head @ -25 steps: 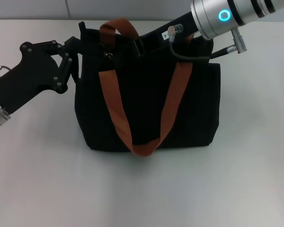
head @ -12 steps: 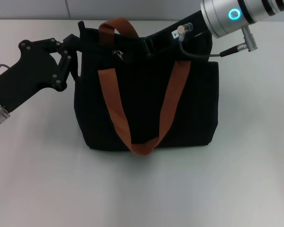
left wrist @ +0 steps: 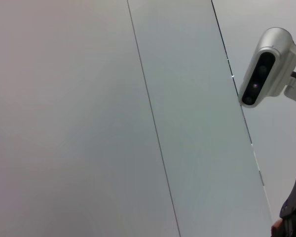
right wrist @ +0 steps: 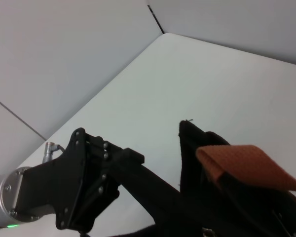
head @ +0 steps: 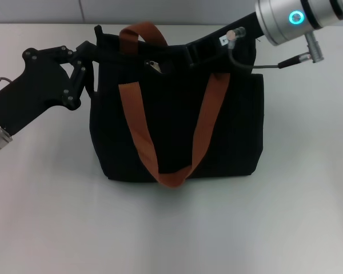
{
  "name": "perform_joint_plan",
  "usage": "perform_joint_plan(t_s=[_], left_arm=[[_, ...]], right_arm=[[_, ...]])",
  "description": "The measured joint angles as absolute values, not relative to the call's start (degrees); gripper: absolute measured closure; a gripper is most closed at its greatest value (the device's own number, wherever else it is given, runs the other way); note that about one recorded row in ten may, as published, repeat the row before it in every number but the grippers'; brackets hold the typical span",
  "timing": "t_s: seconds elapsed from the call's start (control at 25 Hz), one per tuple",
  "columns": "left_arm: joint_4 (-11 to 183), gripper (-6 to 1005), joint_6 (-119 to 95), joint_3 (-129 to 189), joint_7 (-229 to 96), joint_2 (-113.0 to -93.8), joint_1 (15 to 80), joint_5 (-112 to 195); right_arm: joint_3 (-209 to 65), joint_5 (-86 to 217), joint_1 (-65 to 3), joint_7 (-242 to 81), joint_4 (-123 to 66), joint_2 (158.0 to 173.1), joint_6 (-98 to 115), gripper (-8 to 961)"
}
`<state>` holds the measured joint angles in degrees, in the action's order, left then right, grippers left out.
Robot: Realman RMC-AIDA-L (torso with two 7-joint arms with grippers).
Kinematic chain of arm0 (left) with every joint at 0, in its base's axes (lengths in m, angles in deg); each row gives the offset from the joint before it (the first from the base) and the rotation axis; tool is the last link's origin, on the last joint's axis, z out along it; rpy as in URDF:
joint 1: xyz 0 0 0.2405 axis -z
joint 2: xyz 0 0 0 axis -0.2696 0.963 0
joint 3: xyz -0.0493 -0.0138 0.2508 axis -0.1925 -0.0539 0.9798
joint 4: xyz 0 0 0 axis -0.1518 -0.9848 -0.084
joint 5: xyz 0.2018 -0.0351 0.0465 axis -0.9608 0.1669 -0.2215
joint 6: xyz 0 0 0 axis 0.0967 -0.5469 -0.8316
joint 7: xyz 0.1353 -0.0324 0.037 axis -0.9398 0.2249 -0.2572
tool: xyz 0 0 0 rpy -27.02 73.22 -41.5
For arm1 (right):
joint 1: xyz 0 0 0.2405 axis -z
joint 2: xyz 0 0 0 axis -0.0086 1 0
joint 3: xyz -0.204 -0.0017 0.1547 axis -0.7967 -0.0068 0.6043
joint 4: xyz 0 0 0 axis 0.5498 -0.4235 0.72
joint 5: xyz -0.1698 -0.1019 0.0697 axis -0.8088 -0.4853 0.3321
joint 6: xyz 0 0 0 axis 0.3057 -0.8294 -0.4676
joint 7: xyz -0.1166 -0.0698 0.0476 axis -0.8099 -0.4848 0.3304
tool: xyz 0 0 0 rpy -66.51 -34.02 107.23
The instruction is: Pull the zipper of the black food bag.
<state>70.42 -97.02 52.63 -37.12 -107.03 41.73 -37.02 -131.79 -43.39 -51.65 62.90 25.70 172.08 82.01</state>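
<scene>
The black food bag (head: 177, 131) stands upright mid-table, with rust-orange strap handles (head: 138, 128) hanging down its front. The small silver zipper pull (head: 152, 66) shows on the top zip track, left of centre. My right gripper (head: 162, 60) reaches in from the upper right along the bag's top and is shut on the zipper pull; its black fingers blend into the bag. My left gripper (head: 95, 55) is shut on the bag's top left corner. The right wrist view shows that corner (right wrist: 187, 143), one strap (right wrist: 246, 168) and the left gripper (right wrist: 133, 165).
The white table (head: 171, 228) lies around the bag, with a wall behind it. The right arm's cable (head: 243, 64) loops over the bag's top right. The left wrist view shows only wall panels and a mounted camera (left wrist: 265, 66).
My right gripper has drawn back to the right along the bag's top, and the silver pull has slid right with it. The left gripper and the bag stay in place.
</scene>
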Motion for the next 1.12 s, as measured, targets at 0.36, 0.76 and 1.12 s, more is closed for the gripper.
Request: perform_joint_plan(t_s=[0.36,0.76,1.12], left_arm=[[70.4,975,-97.0,52.6,-37.1,-107.03,41.7,-37.0],[70.4,975,-97.0,52.6,-37.0,-107.06,41.9,-37.0],[70.7,975,-97.4,52.6,-37.0,-107.12,42.1,-37.0]], right_arm=[[-131.8,-44.3,-48.7,64.5,29.5,172.16,82.6,954],[-131.1,-43.6,-46.5,65.1,32.2,172.16,83.9,955],[-131.3,-39.9,-49.2,64.3,27.1,172.08,82.6,875]])
